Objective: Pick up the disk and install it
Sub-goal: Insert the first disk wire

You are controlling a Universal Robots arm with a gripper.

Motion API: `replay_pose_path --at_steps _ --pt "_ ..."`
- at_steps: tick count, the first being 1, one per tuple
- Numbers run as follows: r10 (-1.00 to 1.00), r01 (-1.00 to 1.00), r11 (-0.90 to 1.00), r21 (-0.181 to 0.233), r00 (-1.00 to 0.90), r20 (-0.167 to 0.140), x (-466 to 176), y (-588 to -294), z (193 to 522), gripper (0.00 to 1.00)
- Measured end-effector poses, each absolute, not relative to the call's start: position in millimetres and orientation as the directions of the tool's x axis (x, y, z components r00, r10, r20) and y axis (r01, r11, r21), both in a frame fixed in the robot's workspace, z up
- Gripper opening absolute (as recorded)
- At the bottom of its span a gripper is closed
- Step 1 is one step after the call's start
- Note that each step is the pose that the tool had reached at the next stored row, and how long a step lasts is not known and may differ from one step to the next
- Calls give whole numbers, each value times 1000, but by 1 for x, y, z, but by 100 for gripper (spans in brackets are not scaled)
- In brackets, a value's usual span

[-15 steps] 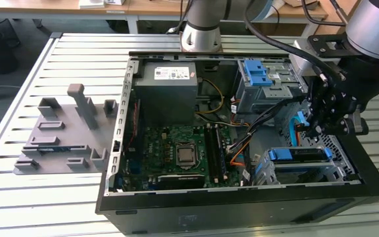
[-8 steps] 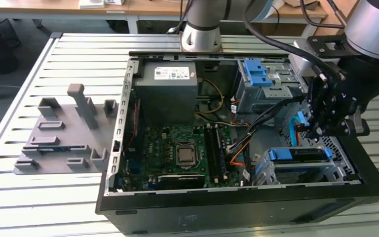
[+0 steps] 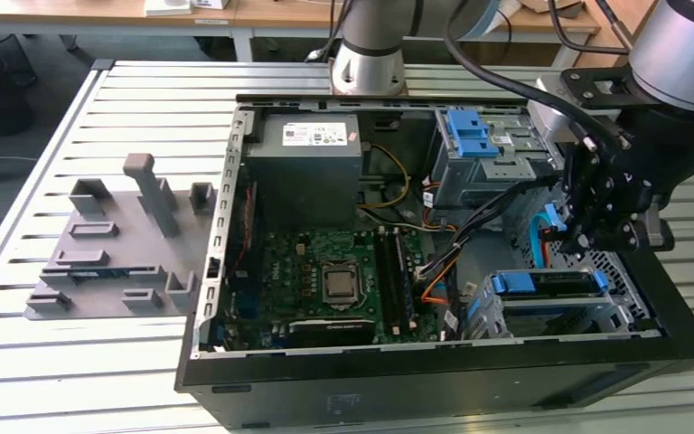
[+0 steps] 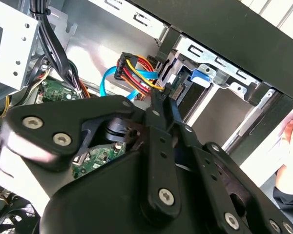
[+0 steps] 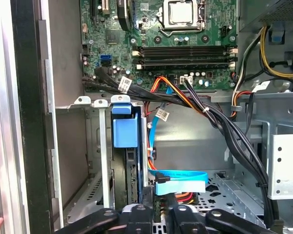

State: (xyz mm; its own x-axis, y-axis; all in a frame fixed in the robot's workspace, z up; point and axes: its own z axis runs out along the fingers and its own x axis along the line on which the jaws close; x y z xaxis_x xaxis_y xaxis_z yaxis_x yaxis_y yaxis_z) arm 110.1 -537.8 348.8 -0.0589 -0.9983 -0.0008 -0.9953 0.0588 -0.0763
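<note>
Your hand (image 3: pixel 591 237) hangs inside the open computer case (image 3: pixel 444 380), at the exterior view's right. It is partly open. The disk (image 3: pixel 548 283) sits in a bay just below it, held in its blue bracket. The print on the white sticker (image 3: pixel 317 136) cannot be read.

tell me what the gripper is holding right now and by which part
It is holding nothing yet. The gripper hangs inside the open computer case near the drive bay with the blue bracket, with its fingertips partly open.
</note>
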Motion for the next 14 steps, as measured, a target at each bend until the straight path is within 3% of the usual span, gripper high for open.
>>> replay_pose_path --at_steps 1,9,14 --pt "-998 -995 59 -76 -59 -1 110 -538 349 17" --pt "-998 -995 59 -77 -59 2 110 -538 349 16" --pt "-997 -995 55 -79 -59 46 110 -538 348 16"
